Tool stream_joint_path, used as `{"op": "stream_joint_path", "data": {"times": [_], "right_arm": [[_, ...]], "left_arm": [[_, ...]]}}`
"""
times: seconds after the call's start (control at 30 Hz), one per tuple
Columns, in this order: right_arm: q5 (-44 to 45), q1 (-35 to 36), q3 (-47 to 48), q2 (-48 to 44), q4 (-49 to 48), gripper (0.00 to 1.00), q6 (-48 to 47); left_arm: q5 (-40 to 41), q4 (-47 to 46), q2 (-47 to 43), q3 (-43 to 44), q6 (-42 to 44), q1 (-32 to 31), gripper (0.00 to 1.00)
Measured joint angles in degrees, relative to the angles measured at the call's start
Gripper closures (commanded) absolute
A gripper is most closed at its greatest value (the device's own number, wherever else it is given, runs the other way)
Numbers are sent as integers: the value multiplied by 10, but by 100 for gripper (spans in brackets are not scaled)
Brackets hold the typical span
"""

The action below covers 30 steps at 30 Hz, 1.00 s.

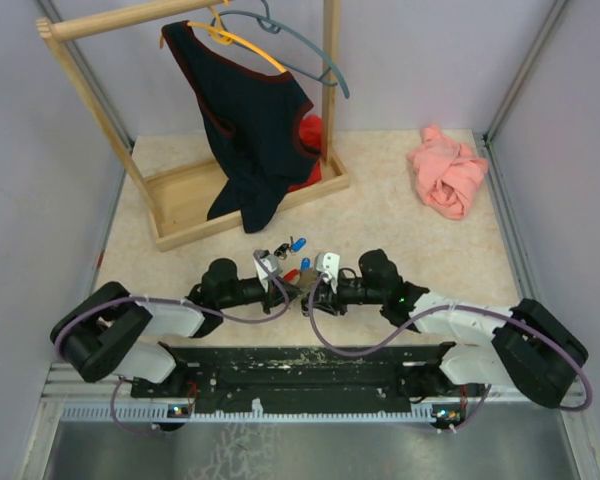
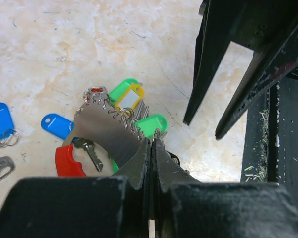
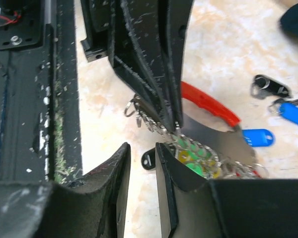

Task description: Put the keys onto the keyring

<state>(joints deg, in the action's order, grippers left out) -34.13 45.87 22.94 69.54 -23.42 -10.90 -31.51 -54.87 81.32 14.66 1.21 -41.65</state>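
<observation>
Left end effector (image 2: 152,144): pressed together, pinching keyring (image 2: 107,131) edge
Right end effector (image 3: 142,147): spread, just beside keyring
Blue key (image 3: 258,137): just beyond keyring, toward far edge

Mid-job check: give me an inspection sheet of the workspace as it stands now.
Surface: beige marbled table.
Job's things: keyring, a silvery plate with a red grip, carries green tags; a blue tag and a black tag lie apart from it.
Clutter: pink cloth, far right.
Grippers: left gripper, jaws shut on the keyring; right gripper, jaws open, close beside it.
Cables: a purple cable loops along each arm; no snag seen.
Surroundings: wooden rack with a dark garment on a hanger; plain walls.
</observation>
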Motion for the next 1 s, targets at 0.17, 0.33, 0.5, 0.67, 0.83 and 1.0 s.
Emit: {"op": "stream_joint_path", "data": {"times": [0.17, 0.33, 0.5, 0.67, 0.83, 1.0], "right_arm": [[59, 1, -8, -40, 2, 70, -19], [97, 1, -20, -41, -14, 70, -42], [109, 1, -24, -31, -31, 70, -66], [110, 1, -24, -12, -31, 70, -80], [104, 1, -24, -4, -41, 70, -89], [92, 1, -24, 10, -57, 71, -100]], "left_arm": [[12, 26, -30, -3, 26, 0, 99], [25, 52, -39, -2, 51, -10, 99], [56, 86, -40, -2, 82, -32, 99], [101, 127, -57, 8, 119, -57, 99], [151, 152, -73, 19, 156, -90, 99], [196, 168, -82, 19, 183, -121, 99]]}}
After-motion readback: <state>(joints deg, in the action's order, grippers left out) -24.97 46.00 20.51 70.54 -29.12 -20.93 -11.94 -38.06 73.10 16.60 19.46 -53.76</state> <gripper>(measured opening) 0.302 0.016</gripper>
